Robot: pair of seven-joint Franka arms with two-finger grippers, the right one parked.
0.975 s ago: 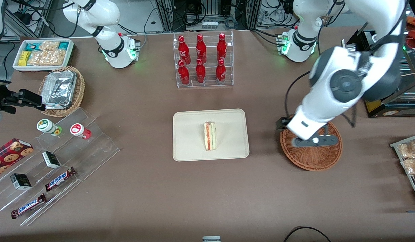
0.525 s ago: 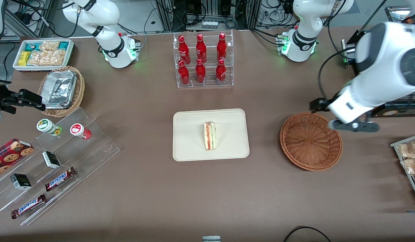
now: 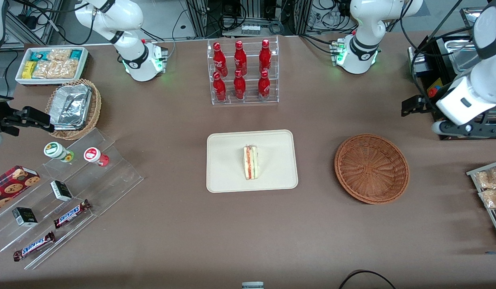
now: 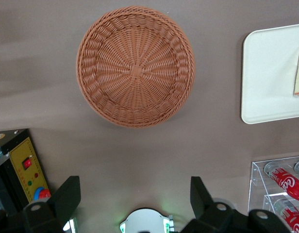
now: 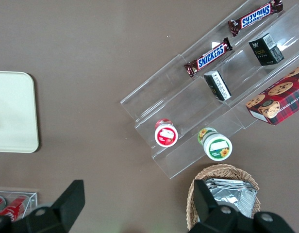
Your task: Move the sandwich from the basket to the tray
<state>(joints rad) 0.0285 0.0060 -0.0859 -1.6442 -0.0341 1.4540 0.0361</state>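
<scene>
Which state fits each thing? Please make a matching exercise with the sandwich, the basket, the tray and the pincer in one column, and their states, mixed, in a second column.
Things:
1. sandwich
2. basket
3. tray
4. pincer

States:
A. open, holding nothing, raised above the table near the working arm's end
B. holds nothing
C. lies on the tray
D. carries the sandwich, near the table's middle

Pairs: 1-C, 2-B, 3-D, 4-A

White arm point(image 3: 470, 98) with black end effector point(image 4: 135, 206), black cables.
</scene>
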